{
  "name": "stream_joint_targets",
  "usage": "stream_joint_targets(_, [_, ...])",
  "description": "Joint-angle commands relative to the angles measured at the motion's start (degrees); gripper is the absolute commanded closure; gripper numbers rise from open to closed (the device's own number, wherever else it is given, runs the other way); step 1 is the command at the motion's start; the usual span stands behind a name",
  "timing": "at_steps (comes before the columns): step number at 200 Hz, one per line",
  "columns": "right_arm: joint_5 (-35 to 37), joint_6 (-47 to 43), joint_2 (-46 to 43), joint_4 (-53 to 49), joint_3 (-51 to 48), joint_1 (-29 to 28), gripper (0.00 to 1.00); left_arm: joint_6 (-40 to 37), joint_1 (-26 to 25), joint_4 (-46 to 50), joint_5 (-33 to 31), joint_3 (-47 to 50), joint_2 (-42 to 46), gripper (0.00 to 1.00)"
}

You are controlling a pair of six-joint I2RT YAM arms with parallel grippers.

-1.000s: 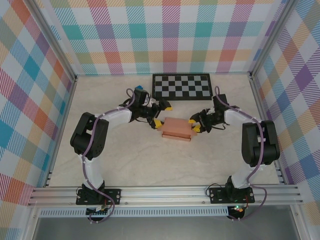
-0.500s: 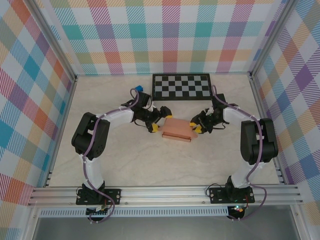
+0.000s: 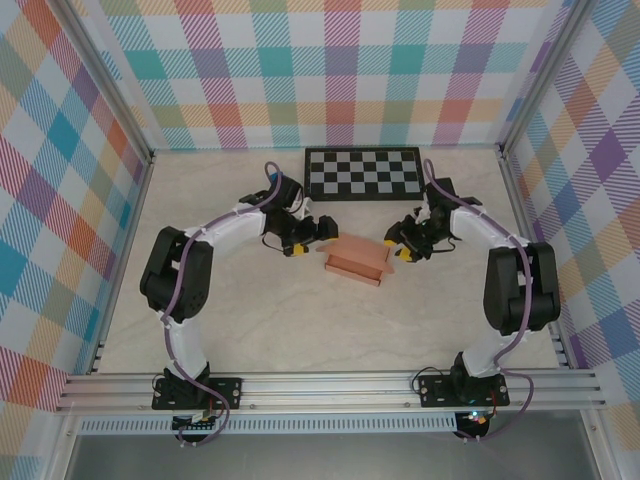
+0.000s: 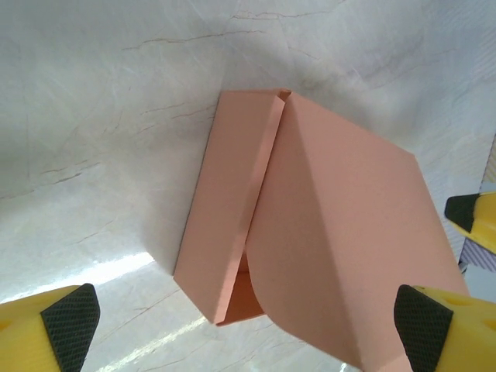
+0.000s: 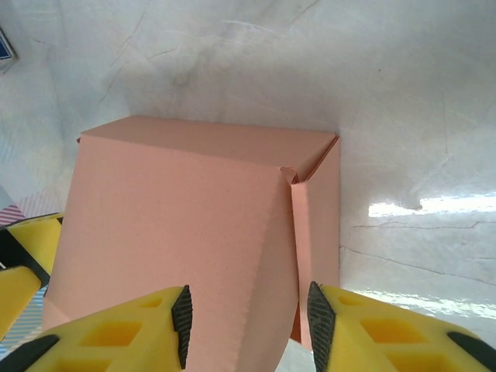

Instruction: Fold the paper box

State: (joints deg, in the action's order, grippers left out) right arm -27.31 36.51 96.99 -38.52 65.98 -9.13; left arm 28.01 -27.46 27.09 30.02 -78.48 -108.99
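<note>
1. Left arm: the elbow is swung out to the left and the forearm bends in toward the middle of the bench (image 3: 250,320). The left hand (image 3: 310,238) sits low and aims right.
2. Left hand (image 4: 246,325) has its jaws spread wide and holds nothing. Both black pads (image 4: 70,322) sit clear of the cardboard.
3. The paper box (image 4: 310,232) is just ahead of the left hand, roughly centred in front of the finger gap and resting on the bench. Its large panel slopes up toward the right finger. A narrow side panel lies on the left-finger side, with a gap between the two at the near end.
4. Right arm mirrors the left: elbow out to the right and forearm angled inward. The right hand (image 3: 396,248) is low at the box's right end, facing the left hand.
5. Right hand (image 5: 249,322) has its jaws at a moderate gap, not pinching. Its fingers straddle the near corner fold of the paper box (image 5: 194,201). One pad (image 5: 182,318) sits over the big panel and the other is beside the narrow end wall. I can't tell whether either pad touches the cardboard.
6. From above, the paper box (image 3: 358,262) sits between the two hands, close to both.
7. A checkerboard sheet (image 3: 363,172) lies flat beyond both hands, apart from the box.
</note>
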Motion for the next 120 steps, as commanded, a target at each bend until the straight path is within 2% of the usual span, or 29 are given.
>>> stream_joint_targets(1, [1.1,-3.3,-1.9,-3.8,0.7,-0.9,0.51,-4.3,-1.7,1.7,-0.6,0.9,1.4,0.0])
stream_joint_targets(21, [1.4,-3.2,-2.3,-4.4,-0.3,-1.8,0.51,-5.2,-2.7,2.4,-0.8,1.7,0.8,0.01])
stream_joint_targets(77, [5.9,-2.8,-1.4,1.5,-7.5,-3.4,0.53,-7.6,-3.8,4.4,-9.1,4.5,-0.2,0.01])
stream_joint_targets(120, [9.3,-5.0,1.1,2.2,-7.2,-3.8,0.55,-6.9,-3.9,4.5,-11.7,5.6,-2.2,0.01])
